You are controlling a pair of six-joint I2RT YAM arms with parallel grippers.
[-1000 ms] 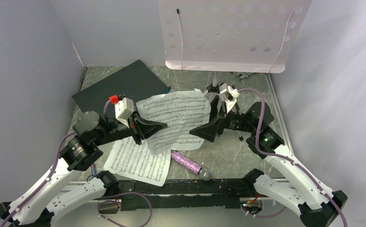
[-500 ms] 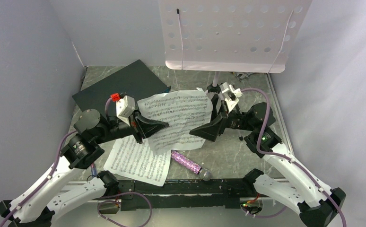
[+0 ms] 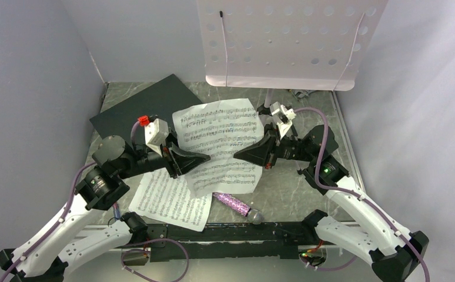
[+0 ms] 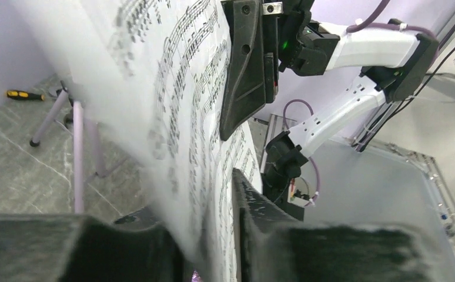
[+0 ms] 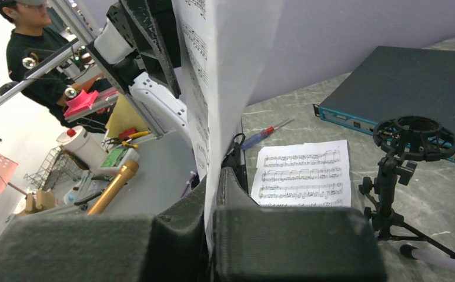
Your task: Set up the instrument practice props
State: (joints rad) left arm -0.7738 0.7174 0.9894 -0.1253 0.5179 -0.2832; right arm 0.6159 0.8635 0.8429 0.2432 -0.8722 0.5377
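One white sheet-music page (image 3: 222,141) hangs in the air between both arms. My right gripper (image 3: 238,155) is shut on its right edge, and in the right wrist view the paper (image 5: 225,70) is pinched flat between the pads of that gripper (image 5: 213,182). My left gripper (image 3: 203,157) stands slightly open, with the page (image 4: 184,117) loose between its fingers (image 4: 198,200). The second page (image 3: 169,202) lies flat on the table. The purple glitter microphone (image 3: 234,204) lies beside it. The lilac music stand (image 3: 284,41) rises at the back. The black mic stand (image 5: 410,138) shows in the right wrist view.
A dark flat box (image 3: 149,108) with a teal edge lies at the back left. A yellow-handled tool (image 4: 22,94) lies beyond the music stand's lilac legs (image 4: 75,135). A red and blue tool (image 5: 266,134) lies near the flat page.
My right gripper has shut on the page's right edge. The left jaws have eased apart. The held page now hangs flatter and a little higher.
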